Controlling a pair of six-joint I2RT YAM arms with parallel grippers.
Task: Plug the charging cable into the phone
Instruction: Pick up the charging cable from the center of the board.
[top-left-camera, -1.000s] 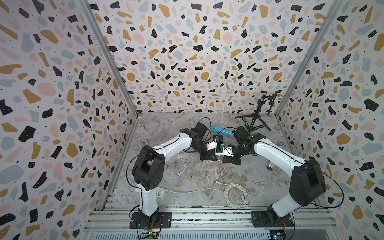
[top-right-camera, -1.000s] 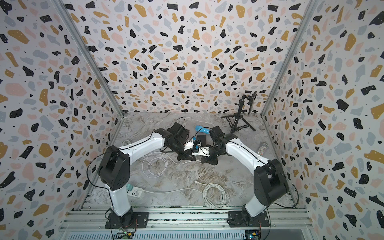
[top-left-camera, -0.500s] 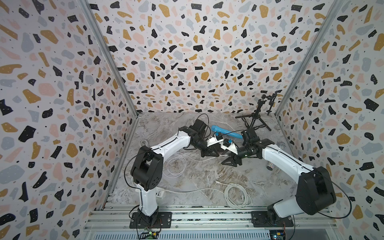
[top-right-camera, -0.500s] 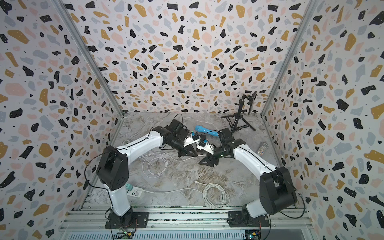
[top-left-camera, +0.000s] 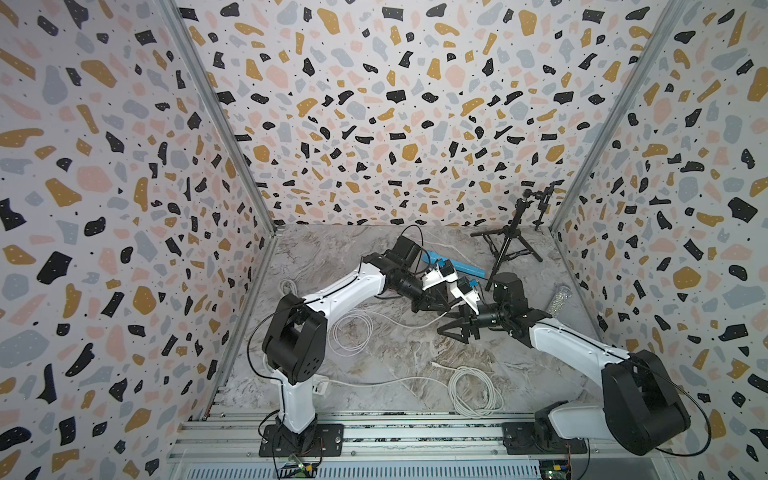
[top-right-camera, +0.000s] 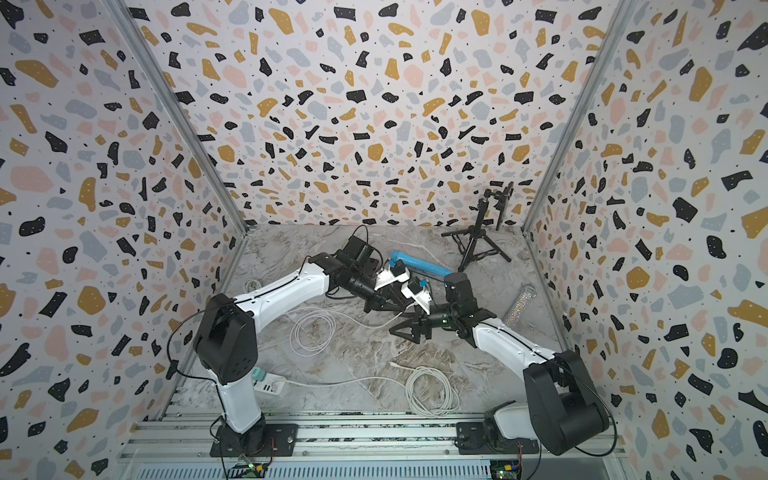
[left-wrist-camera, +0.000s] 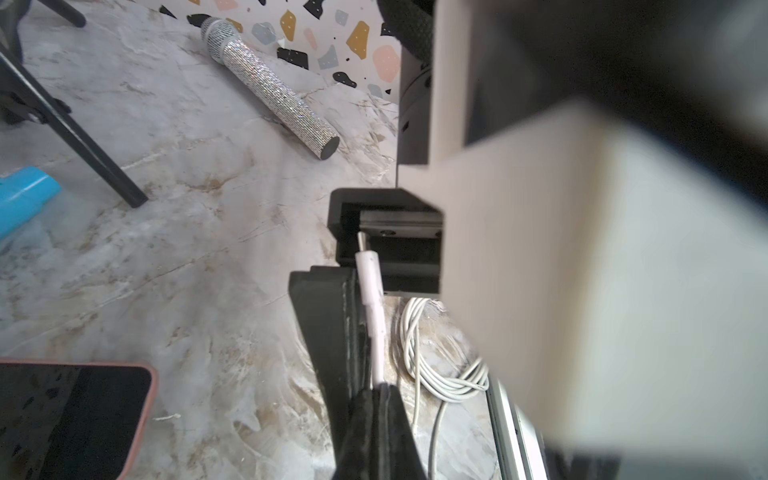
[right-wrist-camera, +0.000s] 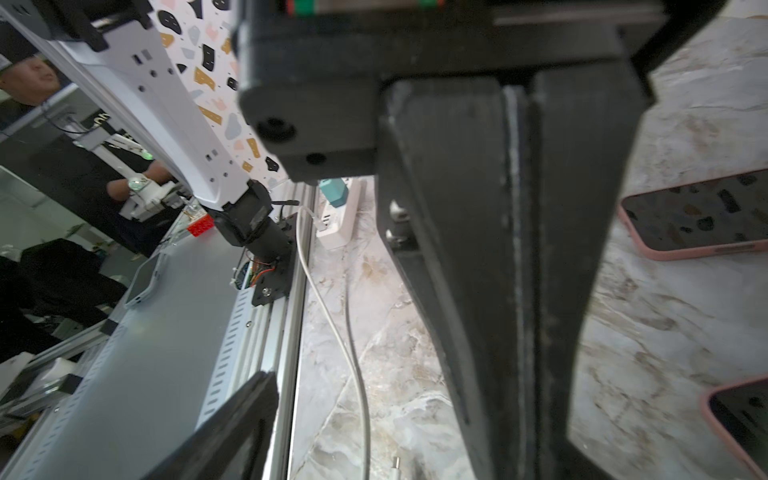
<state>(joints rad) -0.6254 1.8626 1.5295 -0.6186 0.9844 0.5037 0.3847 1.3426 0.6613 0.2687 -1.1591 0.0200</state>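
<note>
The charging cable (left-wrist-camera: 371, 299) is clamped in the left claw (left-wrist-camera: 365, 332) just behind its plug, so that the metal tip is left projecting free for insertion. The phone (left-wrist-camera: 70, 415), in a pink case, lies screen-up flat on the desk (left-wrist-camera: 199, 257); in the left wrist view it is seen apart from the plug, not yet joined to it. In both top views the phone is hidden beneath the arms.

The right claw (top-left-camera: 457, 328) is seen with its jaws spread apart and nothing between them, hanging just above the desk at about four o'clock from the left claw (top-left-camera: 432, 301). It is judged that the cable is carried by the left claw alone.

The left arm (top-left-camera: 345, 286) is stretched from its base toward one o'clock, wrist bent down. The right arm (top-left-camera: 569, 345) is reached toward ten o'clock, its forearm low and near level.
</note>
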